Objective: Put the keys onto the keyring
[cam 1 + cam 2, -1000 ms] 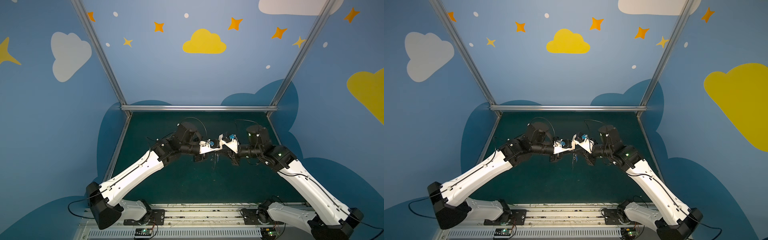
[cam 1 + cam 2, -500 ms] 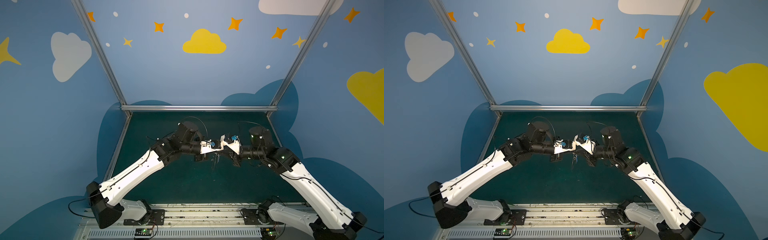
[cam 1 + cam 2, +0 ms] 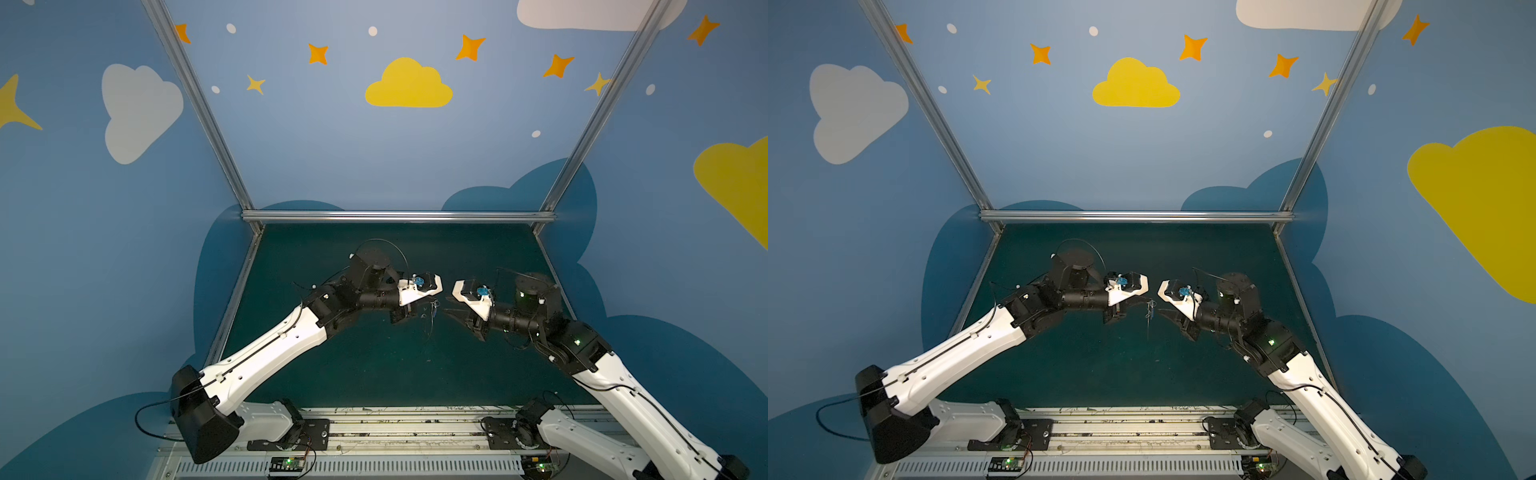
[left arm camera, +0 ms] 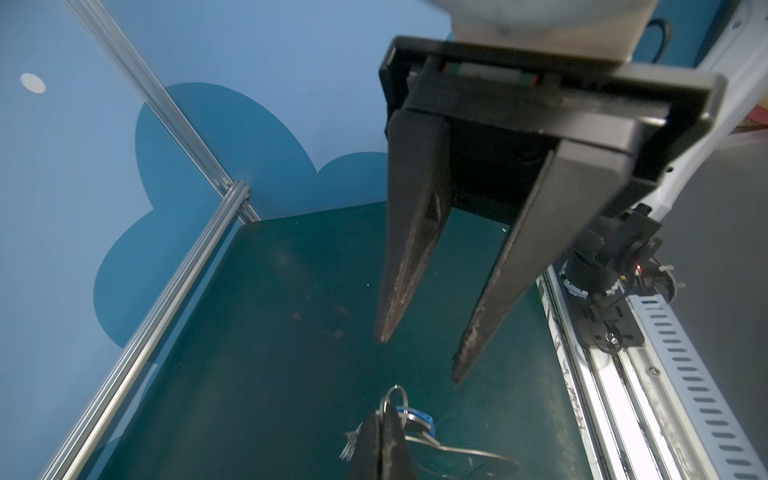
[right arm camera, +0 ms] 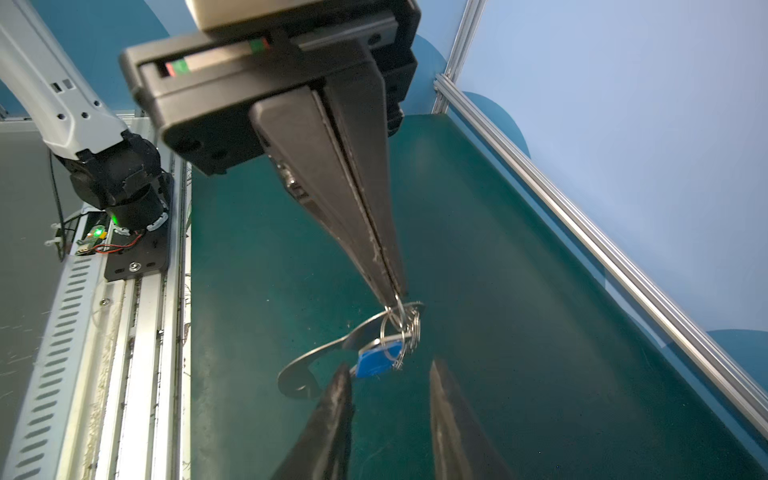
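1. Left gripper [image 5: 395, 296] is pinched together on a wire ring of the keyring [image 5: 320, 357], held above the green mat [image 5: 498, 249].
2. Keys [image 5: 376, 361] hang among those rings, against the plate.
3. Right gripper [image 4: 419, 357] has its jaws apart and empty, near the keyring.

Quick rundown of my build: left arm [image 3: 266, 353] and right arm [image 3: 623, 395] are both glossy white shells with chunky black joints. A thin black cable [image 3: 386, 240] loops off the wrist. The white camera mounts each have a little blue part [image 3: 419, 281] on top, and there's a green LED [image 3: 577, 341] on the right arm's black joint. My right gripper [image 4: 420, 358] is a boxy black housing with a red-and-green strip. Its long wedge fingers [image 4: 411, 232] are scuffed pale along the edges.
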`<state>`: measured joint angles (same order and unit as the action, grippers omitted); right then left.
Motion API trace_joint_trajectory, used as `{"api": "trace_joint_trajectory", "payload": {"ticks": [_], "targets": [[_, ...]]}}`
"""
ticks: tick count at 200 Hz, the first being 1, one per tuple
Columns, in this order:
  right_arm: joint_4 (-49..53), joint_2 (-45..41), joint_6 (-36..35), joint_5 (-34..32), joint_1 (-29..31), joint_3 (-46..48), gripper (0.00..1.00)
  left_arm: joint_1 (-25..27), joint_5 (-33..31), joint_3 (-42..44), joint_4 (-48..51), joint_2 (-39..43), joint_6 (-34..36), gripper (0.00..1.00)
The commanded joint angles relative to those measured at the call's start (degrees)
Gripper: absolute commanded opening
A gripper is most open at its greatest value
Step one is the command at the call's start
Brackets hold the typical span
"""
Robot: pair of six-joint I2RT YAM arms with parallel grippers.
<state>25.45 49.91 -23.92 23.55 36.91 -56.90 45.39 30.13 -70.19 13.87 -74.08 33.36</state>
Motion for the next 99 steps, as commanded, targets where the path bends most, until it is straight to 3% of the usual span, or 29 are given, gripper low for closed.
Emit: {"api": "trace_joint_trajectory", "payload": {"ticks": [1,99], "targets": [[-3.11,0.26,1.29,-1.19,-0.12,0.48,0.33,-0.21,-0.37,2.03,-11.56,3.0,-5.64,0.03],[-11.21,3.1,4.63,-2.39,0.45,1.61,0.37,0.23,-4.41,7.26,-24.49,5.35,-13.44,0.03]]}}
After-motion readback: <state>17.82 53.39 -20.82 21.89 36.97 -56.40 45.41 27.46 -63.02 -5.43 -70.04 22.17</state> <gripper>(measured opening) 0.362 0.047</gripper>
